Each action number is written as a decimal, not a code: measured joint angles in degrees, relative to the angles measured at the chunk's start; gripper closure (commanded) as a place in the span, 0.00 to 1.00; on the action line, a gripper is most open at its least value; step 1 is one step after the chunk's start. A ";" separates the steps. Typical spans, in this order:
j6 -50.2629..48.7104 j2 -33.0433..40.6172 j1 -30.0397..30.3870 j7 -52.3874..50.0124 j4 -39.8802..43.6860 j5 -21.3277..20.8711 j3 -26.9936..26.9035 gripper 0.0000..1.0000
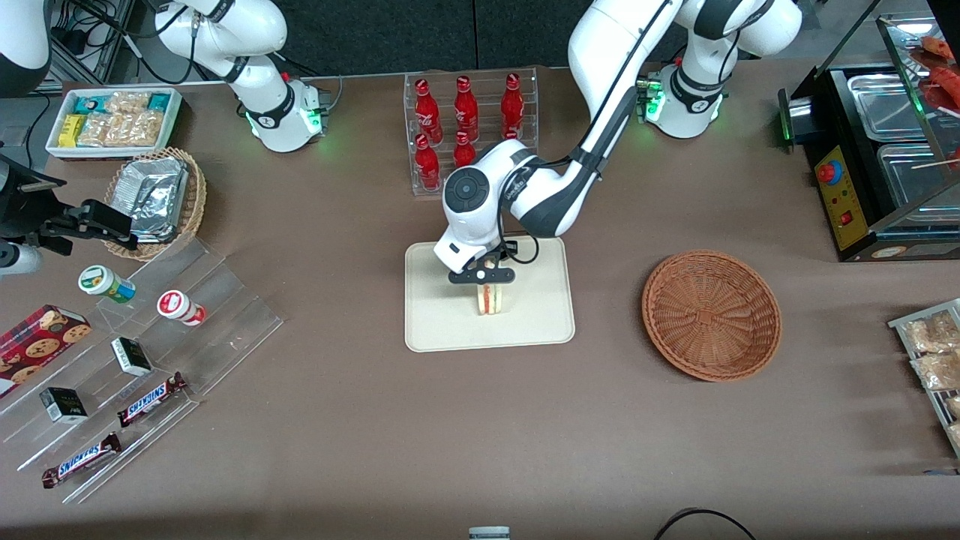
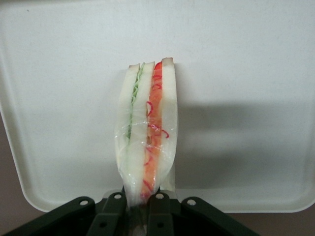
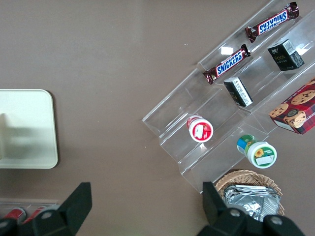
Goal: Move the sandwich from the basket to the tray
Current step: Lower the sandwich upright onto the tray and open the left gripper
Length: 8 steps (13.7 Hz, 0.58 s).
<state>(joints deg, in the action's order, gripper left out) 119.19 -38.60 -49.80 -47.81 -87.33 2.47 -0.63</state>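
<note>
Item: sandwich (image 2: pixel 147 132) — film-wrapped wedge, standing on edge over the tray (image 1: pixel 540 315), clear of the empty basket (image 1: pixel 711 313). I have the gripper (image 1: pixel 487 279) pinching its top corner. I judge it light, soft, crushable, slippery — take hold gently at the crust

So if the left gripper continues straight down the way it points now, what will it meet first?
Most likely the tray. The gripper points down over it, shut on the sandwich, whose lower edge would reach the tray surface first; it may touch already.
</note>
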 measured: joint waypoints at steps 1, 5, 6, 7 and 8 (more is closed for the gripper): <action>0.12 -0.43 -0.22 -0.42 0.00 0.00 0.00 0.87; 0.82 -1.65 -0.87 -1.09 0.04 -0.02 0.00 0.07; 0.81 -1.65 -0.93 -1.09 0.11 -0.02 0.00 0.01; 0.81 -1.66 -0.94 -1.09 0.12 -0.02 0.00 0.01; 0.80 -1.66 -0.94 -1.10 0.22 -0.02 -0.04 0.01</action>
<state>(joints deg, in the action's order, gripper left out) 119.98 -40.26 -50.74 -48.91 -87.11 2.45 -0.67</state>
